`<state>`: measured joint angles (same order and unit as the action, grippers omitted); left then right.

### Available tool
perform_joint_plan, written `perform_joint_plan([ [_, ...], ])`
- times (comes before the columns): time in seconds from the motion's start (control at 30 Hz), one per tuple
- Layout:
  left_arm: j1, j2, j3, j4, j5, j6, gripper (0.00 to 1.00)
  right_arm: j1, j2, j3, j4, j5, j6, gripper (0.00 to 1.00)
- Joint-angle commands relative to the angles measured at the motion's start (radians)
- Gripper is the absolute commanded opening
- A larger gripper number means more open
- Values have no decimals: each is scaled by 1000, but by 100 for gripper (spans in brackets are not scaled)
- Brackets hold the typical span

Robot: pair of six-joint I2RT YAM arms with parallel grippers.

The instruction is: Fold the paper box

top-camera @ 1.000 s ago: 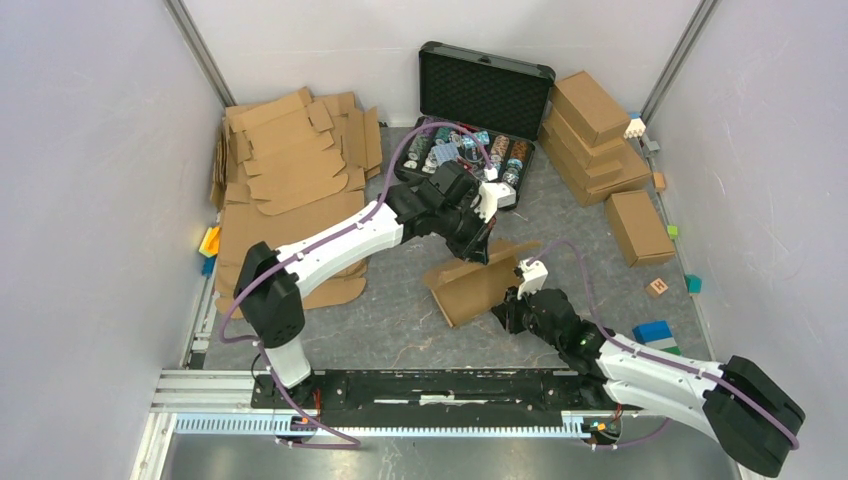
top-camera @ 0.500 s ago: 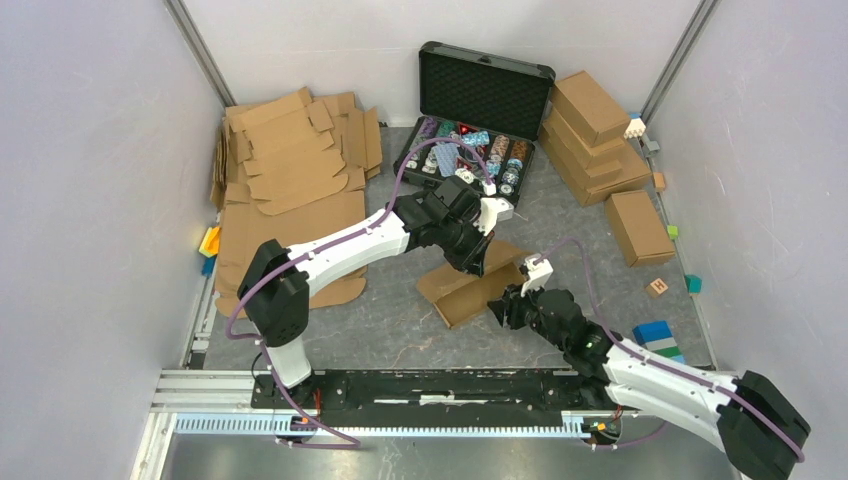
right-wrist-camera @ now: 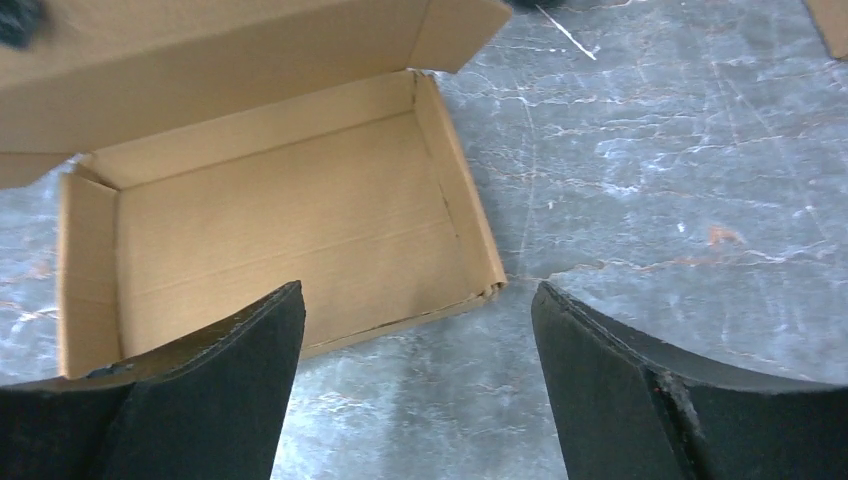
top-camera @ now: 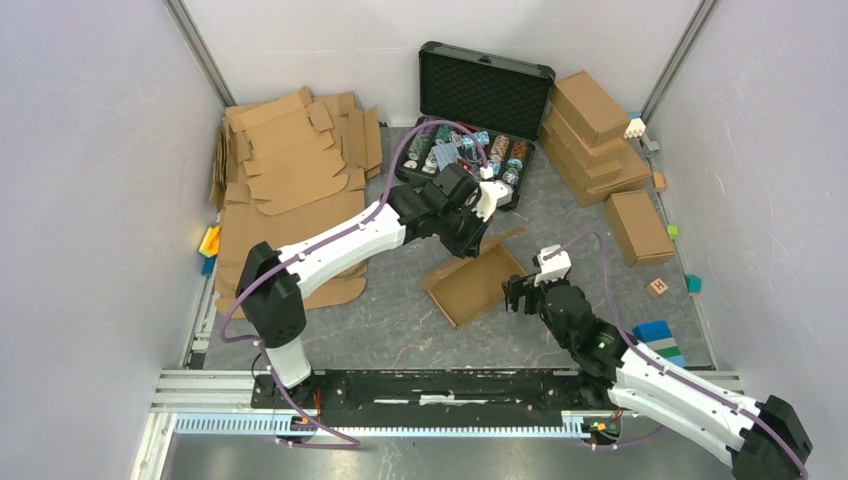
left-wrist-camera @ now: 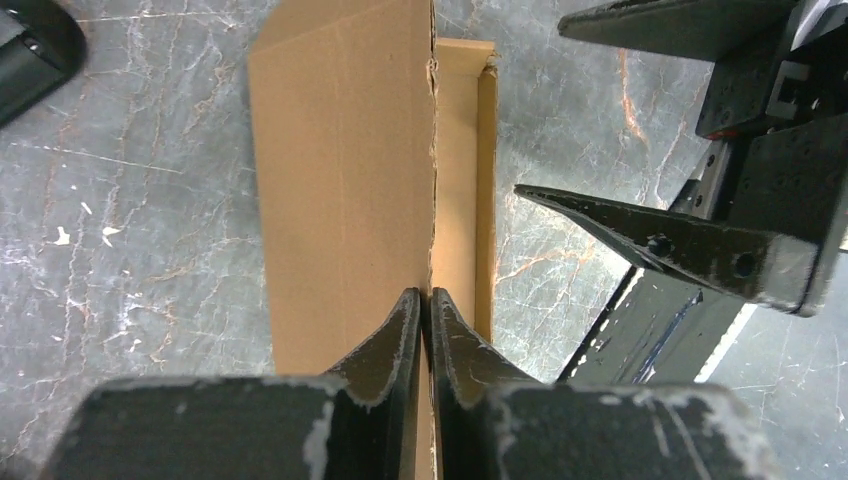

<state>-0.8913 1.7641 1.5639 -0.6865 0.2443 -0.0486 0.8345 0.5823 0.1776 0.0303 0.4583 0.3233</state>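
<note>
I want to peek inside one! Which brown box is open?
The paper box lying in the middle. Its lid is up and its inside shows; the finished boxes over at the right side are all shut.

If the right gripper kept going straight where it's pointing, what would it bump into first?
Probably the paper box. The right gripper is open and points at the box's low near wall, just ahead. Depth is hard to judge.

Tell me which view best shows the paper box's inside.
Right wrist: the paper box lies open below, floor and walls plain. Top external shows it small. Left wrist shows only the lid panel pinched in the left fingers.
</note>
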Motion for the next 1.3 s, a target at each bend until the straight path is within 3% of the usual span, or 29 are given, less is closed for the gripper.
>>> perform_joint_plan([
  [0.0,12,-39,72,-46,-46,76,14,-15,48,51,43,52,-164,90],
  [0.13,40,-21,90,-74,-13,98,15,-128,113,116,50,-154,-233,94],
  [0.3,81,-33,59,-68,13,118,14,-395,125,32,318,-559,-209,98],
  [0.6,98,-12,96,-102,25,170,14,-453,311,-31,681,-562,-276,98],
  [0.73,98,-7,105,-103,42,173,14,-459,383,17,746,-588,-315,98],
  [0.87,97,-7,104,-104,44,171,14,-526,445,46,840,-779,-301,98],
  [1.27,80,17,119,-104,42,157,13,-608,705,165,993,-1027,-350,98],
])
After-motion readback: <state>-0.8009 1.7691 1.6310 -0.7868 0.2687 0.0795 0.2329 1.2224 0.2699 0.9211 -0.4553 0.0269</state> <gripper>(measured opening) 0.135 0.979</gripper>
